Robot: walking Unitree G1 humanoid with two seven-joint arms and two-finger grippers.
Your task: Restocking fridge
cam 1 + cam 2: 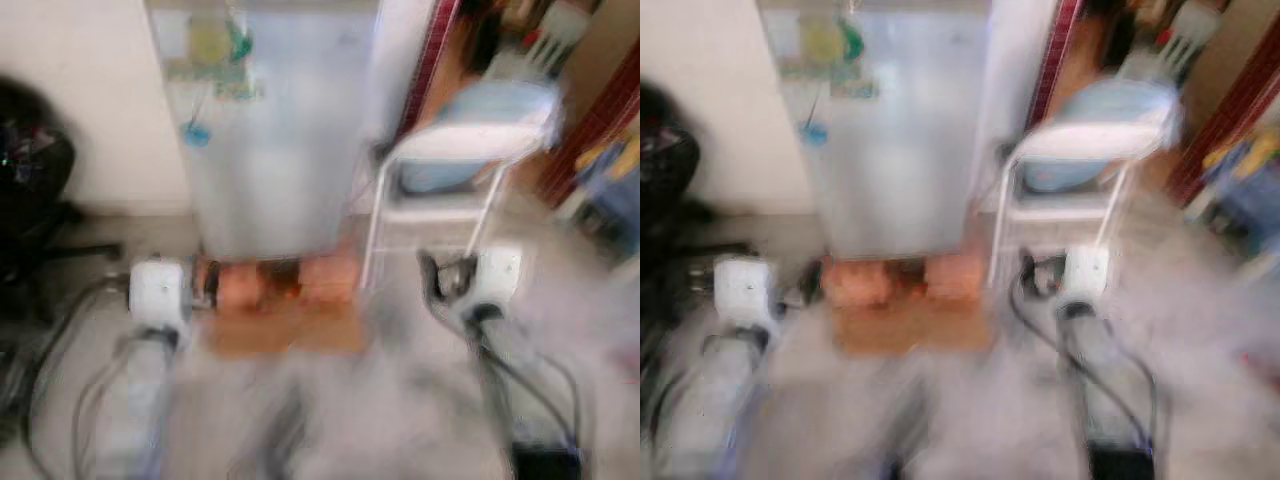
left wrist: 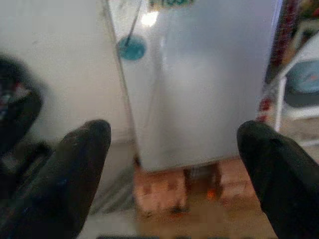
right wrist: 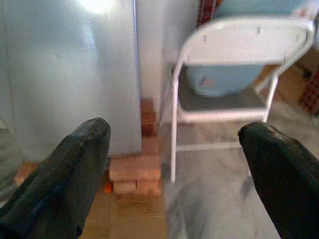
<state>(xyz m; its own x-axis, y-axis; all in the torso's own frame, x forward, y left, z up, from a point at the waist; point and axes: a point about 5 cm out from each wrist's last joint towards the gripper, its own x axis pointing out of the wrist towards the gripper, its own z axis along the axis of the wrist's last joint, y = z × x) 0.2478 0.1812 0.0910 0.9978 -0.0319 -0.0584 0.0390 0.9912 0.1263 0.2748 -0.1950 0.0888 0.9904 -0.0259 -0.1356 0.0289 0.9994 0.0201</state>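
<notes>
Both silver arms reach forward low over the floor, the left claw [image 2: 169, 164] and the right claw [image 3: 174, 164] each with its black fingers spread wide apart and nothing between them, which suits an approach rather than a carry. Farther off, ahead and slightly left, stands the fridge [image 1: 275, 140], its grey door shut, with magnets and a small blue disc [image 2: 131, 48] stuck near its upper left. It rests on stacked bricks [image 1: 270, 285] over a wooden board, probably to keep its base off the floor. To its right a white folding chair [image 3: 224, 74] holds a pale blue tub [image 3: 234, 82] on its seat. At the far left sits a dark office chair [image 1: 30, 190]. The head views are blurred, so the robot appears to be walking; restocking seems barely begun, the door not yet opened.
</notes>
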